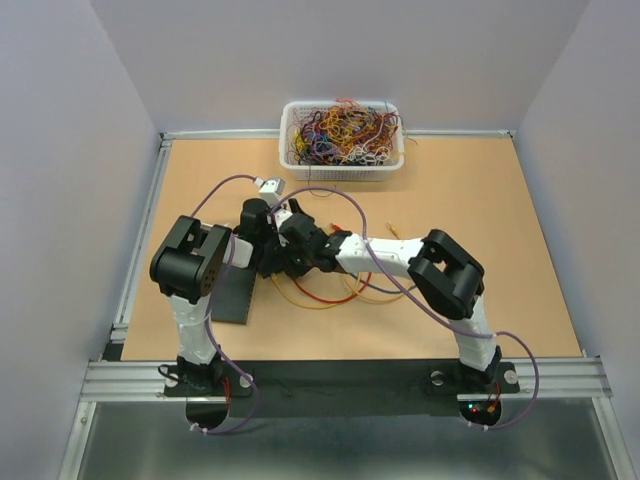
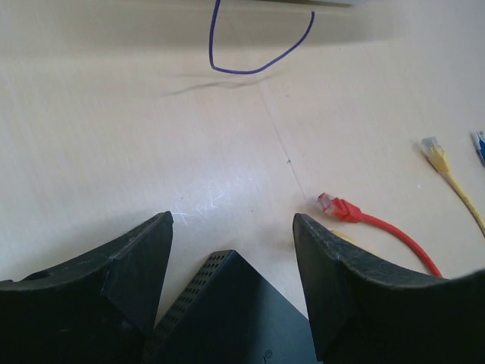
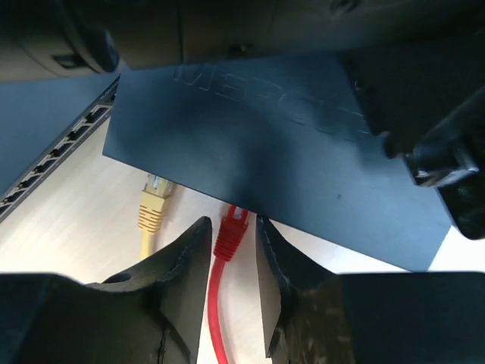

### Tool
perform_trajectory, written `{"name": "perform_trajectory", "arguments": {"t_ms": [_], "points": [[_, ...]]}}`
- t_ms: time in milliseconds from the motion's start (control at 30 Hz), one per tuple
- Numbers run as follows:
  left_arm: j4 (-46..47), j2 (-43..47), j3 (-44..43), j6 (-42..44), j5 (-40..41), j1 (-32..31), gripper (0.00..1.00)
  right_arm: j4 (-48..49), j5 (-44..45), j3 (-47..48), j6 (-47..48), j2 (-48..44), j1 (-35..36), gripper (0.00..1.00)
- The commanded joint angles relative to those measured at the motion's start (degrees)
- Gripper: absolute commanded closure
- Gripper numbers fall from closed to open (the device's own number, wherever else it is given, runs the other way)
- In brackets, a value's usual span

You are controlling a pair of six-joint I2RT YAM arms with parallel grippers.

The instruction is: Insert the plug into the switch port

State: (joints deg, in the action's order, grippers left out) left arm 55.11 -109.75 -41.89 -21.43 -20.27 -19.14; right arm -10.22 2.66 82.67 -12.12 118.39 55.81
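Tan bench point(image 1: 500, 220) between pale grey walls. At far edge, white basket point(image 1: 342, 133) of tangled cables. Toward near-left corner, black switch point(image 1: 232, 292). Over one corner of a second black box beside it, left pincer point(image 2: 231, 227), spread wide, holding nothing. At second box's edge, red plug point(image 3: 231, 231), tip against the housing, between fingers point(image 3: 189, 258) of right pincer point(image 3: 231, 221): narrow, slim gaps either side. Just beside, yellow plug point(image 3: 151, 208).
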Motion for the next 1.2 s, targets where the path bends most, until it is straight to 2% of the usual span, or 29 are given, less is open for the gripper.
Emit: {"name": "perform_trajectory", "arguments": {"t_ms": [0,167,400,567,767,1167], "points": [[-8.7,-2.0,2.0,-3.5,-5.5,-2.3,0.26,10.1,7.4,0.6,2.4,-4.7,-0.7,0.61],[-8.8,-2.1,1.9,-3.6,-5.3,-2.3,0.26,6.9,10.3,-1.1,2.7,-7.3,-2.6,0.56],[-9.0,-2.2,1.7,-3.6,-5.2,-2.3,0.26,5.9,11.9,-6.0,4.6,-13.7,-6.1,0.54],[-9.0,-2.3,1.7,-3.5,-5.1,-2.3,0.26,5.1,10.9,-8.7,4.8,-15.0,-8.8,0.55],[-9.3,-2.5,1.5,-3.6,-5.1,-2.4,0.26,4.7,6.3,-11.3,4.3,-15.3,-9.5,0.57],[-9.4,-2.3,1.5,-3.6,-5.0,-2.4,0.26,4.5,7.7,-13.6,4.1,-11.2,-9.6,0.59]]}}
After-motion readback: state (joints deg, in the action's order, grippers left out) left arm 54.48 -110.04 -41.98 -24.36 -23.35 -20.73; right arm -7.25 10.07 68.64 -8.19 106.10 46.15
